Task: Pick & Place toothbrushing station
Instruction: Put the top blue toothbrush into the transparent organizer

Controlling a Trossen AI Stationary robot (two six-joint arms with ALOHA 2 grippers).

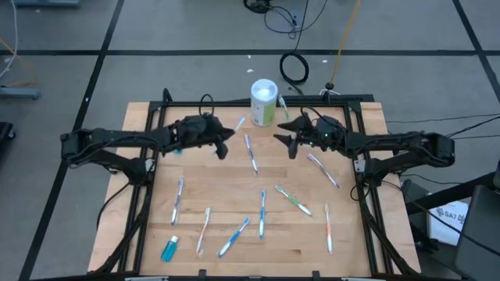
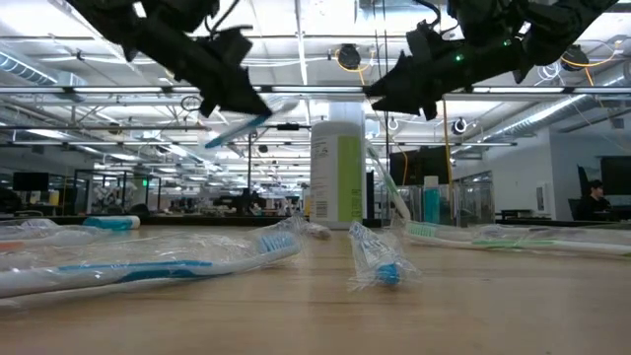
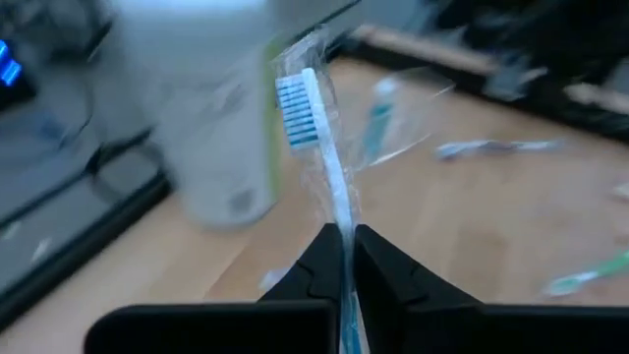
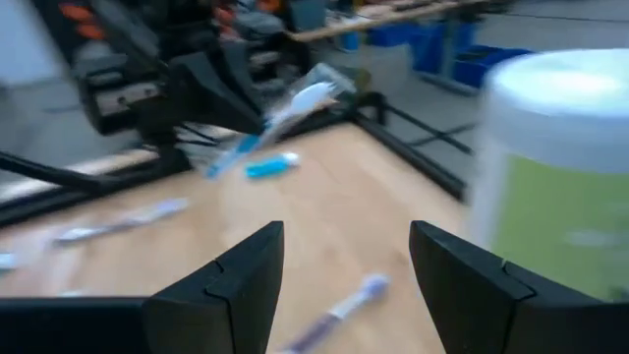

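While the right pincer [image 4: 344,285] gapes empty, the left pincer [image 3: 347,258] pinches a raised blue toothbrush [image 3: 319,147].

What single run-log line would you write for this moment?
left gripper: shut on blue toothbrush, raised | right gripper: open, empty | cup: upright, rear of table

My matt black fingers [image 3: 314,270] pinch a toothbrush [image 3: 319,147] in glossy clear plastic wrap; the table [image 1: 234,195] is smooth pale wood.

Blue-and-white toothbrush [image 3: 324,157] in clear wrap, white canister [image 1: 264,102] with lime-green label, teal tube [image 1: 169,249] (white-capped), pale wood table [image 1: 226,187], black grippers.
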